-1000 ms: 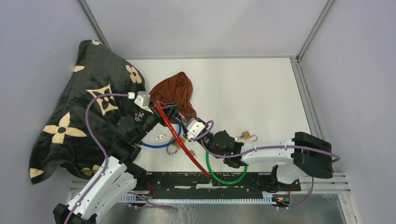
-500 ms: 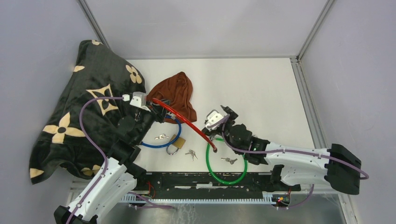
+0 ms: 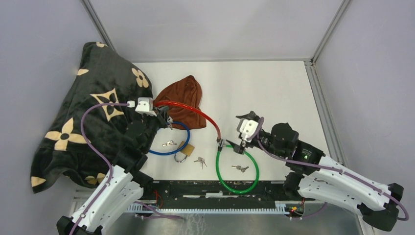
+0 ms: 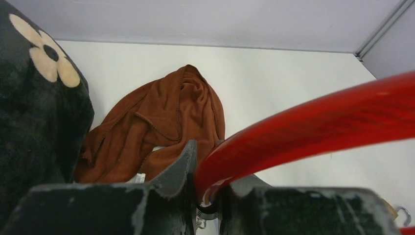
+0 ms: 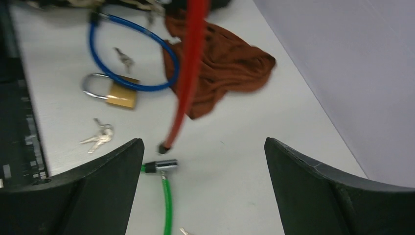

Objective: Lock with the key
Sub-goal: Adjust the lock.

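Left gripper (image 3: 164,116) (image 4: 208,169): mine, clamped on one end of the red cable lock (image 3: 191,108) (image 4: 313,125) (image 5: 188,68).
Red cable lock: a glossy, translucent red tube. It arches from my left gripper over the brown cloth (image 3: 183,95) (image 4: 166,117) (image 5: 230,63) and down to a dark tip. The tip hangs just beside the metal head of the green cable lock (image 3: 221,172) (image 5: 166,205); I cannot tell whether they touch.
Right gripper (image 3: 235,145) (image 5: 203,142): mine, jaws spread wide and holding nothing, poised over that tip and head.
Green cable lock: a loop flat on the table (image 3: 274,88), with a pair of keys inside.
Blue cable lock (image 3: 161,153) (image 5: 98,54): a loop under the red arc, enclosing a second pair of keys.
Brass padlock (image 3: 185,149) (image 5: 120,95): just beside the blue loop.
Key pair (image 3: 199,160) (image 5: 98,136): between the padlock and the green loop.
Flowered black blanket (image 3: 83,107) (image 4: 29,98): heaped at the table's left.
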You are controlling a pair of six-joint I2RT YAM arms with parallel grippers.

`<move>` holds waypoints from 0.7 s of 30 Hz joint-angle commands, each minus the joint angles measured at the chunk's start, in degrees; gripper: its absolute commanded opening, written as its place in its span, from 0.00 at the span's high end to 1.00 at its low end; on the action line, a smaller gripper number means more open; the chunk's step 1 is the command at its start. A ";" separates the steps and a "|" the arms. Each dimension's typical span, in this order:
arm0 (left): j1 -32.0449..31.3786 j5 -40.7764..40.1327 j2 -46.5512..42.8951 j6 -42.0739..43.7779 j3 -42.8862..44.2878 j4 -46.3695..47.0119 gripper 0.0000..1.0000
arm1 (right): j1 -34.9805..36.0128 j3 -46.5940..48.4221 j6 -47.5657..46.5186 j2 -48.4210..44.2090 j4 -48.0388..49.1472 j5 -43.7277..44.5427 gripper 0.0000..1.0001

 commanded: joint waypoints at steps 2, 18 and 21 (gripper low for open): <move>0.05 -2.85 -0.65 1.76 0.26 3.32 0.98 | 0.15 3.25 1.24 0.85 -0.94 -29.69 0.02; 0.09 0.74 -1.66 -0.40 -0.04 2.28 0.98 | -1.48 -6.57 9.19 13.08 30.97 7.29 0.02; 0.09 1.08 -1.75 -0.58 -0.08 2.28 0.98 | -1.77 -5.52 11.43 17.91 34.23 3.55 0.02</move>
